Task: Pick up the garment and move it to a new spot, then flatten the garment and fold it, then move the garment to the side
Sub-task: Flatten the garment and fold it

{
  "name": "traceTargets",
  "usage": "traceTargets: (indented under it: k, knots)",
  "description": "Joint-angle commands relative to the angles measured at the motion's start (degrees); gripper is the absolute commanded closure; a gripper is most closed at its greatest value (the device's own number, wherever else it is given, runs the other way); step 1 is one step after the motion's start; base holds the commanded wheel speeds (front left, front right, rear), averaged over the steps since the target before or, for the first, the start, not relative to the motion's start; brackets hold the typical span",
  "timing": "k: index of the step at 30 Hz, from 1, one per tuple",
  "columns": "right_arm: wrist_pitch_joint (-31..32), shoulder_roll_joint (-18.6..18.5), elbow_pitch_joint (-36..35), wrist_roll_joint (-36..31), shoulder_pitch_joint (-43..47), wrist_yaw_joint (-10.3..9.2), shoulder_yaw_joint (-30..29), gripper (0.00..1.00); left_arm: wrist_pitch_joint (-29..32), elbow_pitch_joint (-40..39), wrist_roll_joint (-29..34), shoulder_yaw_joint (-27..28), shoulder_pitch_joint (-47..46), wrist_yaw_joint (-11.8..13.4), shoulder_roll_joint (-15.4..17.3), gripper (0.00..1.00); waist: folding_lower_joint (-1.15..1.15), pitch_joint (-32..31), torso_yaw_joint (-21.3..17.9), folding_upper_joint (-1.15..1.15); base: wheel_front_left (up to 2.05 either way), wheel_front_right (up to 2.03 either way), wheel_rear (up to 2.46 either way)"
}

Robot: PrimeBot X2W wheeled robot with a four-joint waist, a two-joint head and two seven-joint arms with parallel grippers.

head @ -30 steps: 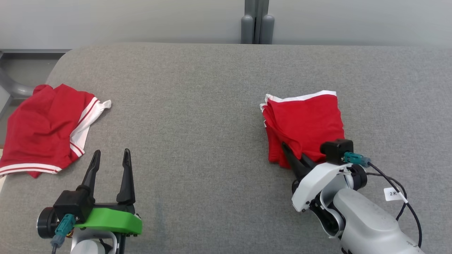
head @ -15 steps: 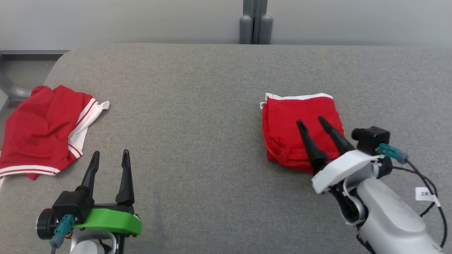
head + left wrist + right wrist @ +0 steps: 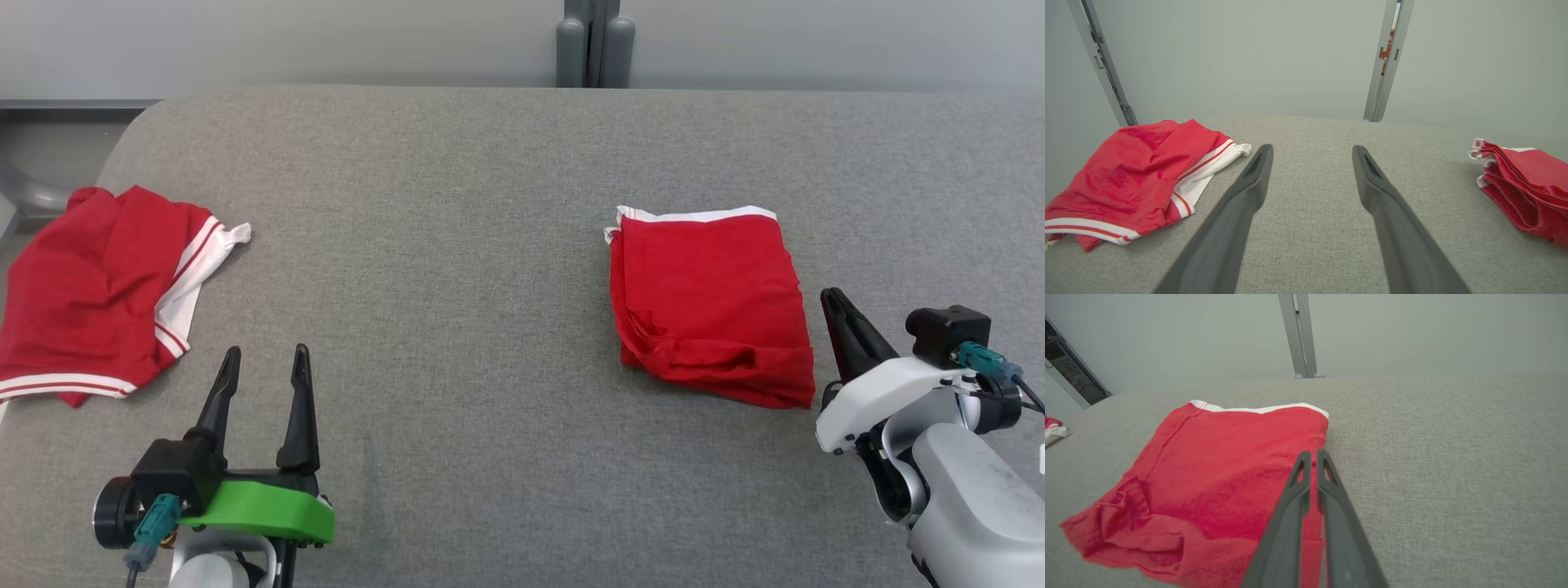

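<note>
A grey woven-fabric tabletop (image 3: 457, 245) is seen stretching right across the head view, with a plain pale wall behind it. A pair of grey metal posts (image 3: 594, 49) is stood at the middle of its far edge.

On the robot's right half, a folded red cloth garment with a white hem (image 3: 710, 302) is laid on the tabletop. The hem is on the far side and the near edge is a bit rumpled. Over at the left edge, a crumpled red garment with white-and-red striped bands (image 3: 82, 286) is heaped, well apart from the folded one.

The left claw (image 3: 268, 351), on a bright green mount, is held near the front with its dark fingers spread wide and nothing between them. The right claw (image 3: 834, 300), on a white mount, is moving just beside the folded garment's right edge. Its fingers are pressed together down to a sliver of a gap, with nothing pinched.

A small red tag (image 3: 1385, 51) on a post is picked up in the left wrist view, but the writing is too tiny to be read tbh.
</note>
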Motion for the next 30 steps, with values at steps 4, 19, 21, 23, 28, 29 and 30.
traceTargets:
  k: [4, 19, 21, 23, 28, 29, 30]
  knots:
    - [-0.2, 0.0, 4.3, -1.2, -1.6, 0.0, 3.4, 1.0, 0.0, 0.4, -0.2, -0.6, -1.4, -0.1, 0.1, 0.0, 0.0, 0.9, 1.0, 0.0, 0.0, 0.0, 0.0]
    - [-0.2, 4.1, 0.9, 0.2, 0.1, 0.0, 19.2, 1.0, 0.0, 0.5, -0.7, -1.3, -1.1, 0.3, 0.1, 0.0, 0.0, 1.0, 2.3, 0.0, 0.0, 0.0, 0.0]
    - [-0.2, 5.2, 0.9, 0.6, 0.0, 0.0, 20.5, 1.0, 0.0, 0.5, -0.8, -1.5, -1.4, 0.4, 0.1, 0.0, 0.0, 1.1, 2.4, 0.0, 0.0, 0.0, 0.0]
    - [-0.2, 6.0, 0.7, 0.8, -0.4, 0.0, 21.1, 1.0, 0.0, 0.6, -0.9, -1.6, -1.6, 0.4, 0.1, 0.0, 0.0, 1.0, 2.5, 0.0, 0.0, 0.0, 0.0]
    - [-0.2, 7.3, -2.9, -0.4, 0.0, 0.0, 18.0, 1.0, 0.0, 1.1, -0.4, -0.8, -1.2, 0.4, 0.1, 0.0, 0.0, 0.4, 1.5, 0.0, 0.0, 0.0, 0.0]
    - [-0.2, 7.3, -4.0, -1.1, 0.5, 0.0, 16.8, 1.0, 0.0, 1.2, -0.2, -0.7, -1.0, 0.3, 0.1, 0.0, 0.0, 0.2, 1.2, 0.0, 0.0, 0.0, 0.0]
    - [-0.2, 7.3, -5.5, -1.8, 1.3, 0.0, 15.2, 1.0, 0.0, 1.2, -0.1, -0.5, -0.7, 0.3, 0.1, 0.0, 0.0, -0.1, 0.8, 0.0, 0.0, 0.0, 0.0]
